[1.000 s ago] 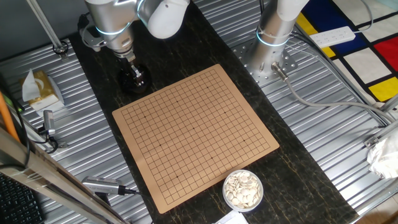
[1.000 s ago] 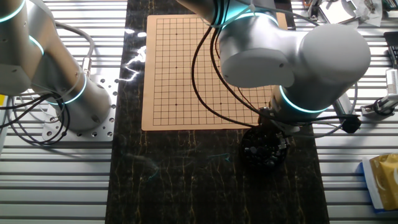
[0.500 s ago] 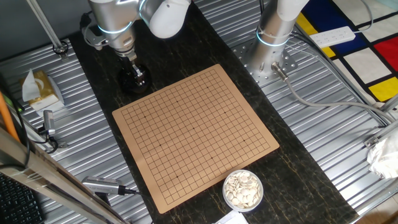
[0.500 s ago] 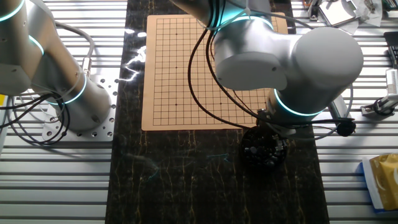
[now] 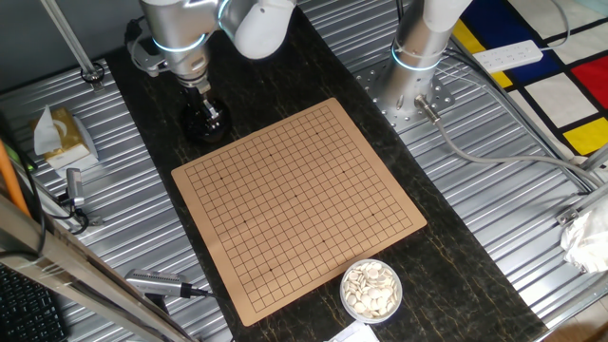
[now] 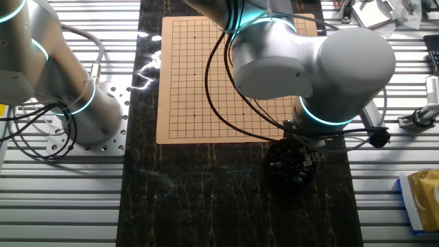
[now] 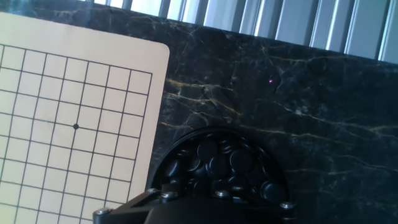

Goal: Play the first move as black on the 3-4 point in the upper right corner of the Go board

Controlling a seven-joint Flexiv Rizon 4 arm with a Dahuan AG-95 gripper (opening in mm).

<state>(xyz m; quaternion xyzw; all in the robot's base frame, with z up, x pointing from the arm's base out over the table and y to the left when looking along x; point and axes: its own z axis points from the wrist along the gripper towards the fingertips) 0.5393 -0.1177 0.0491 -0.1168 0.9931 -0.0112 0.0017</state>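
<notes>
Our gripper hung over the bowl of black stones near the counter's far-left corner; we could not tell its jaw state. The Go board lay bare mid-counter, with the bowl of white stones at its near edge.

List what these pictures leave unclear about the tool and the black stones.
- Tool: in one fixed view its tips are lost against the dark bowl of black stones; open or shut cannot be told.
- The other fixed view: the arm's wrist covers the tool above the bowl.
- Hand view: the tool's fingertips are out of frame; the bowl is cut off by the bottom edge and mount.
- Whether a stone is held: not visible.
</notes>
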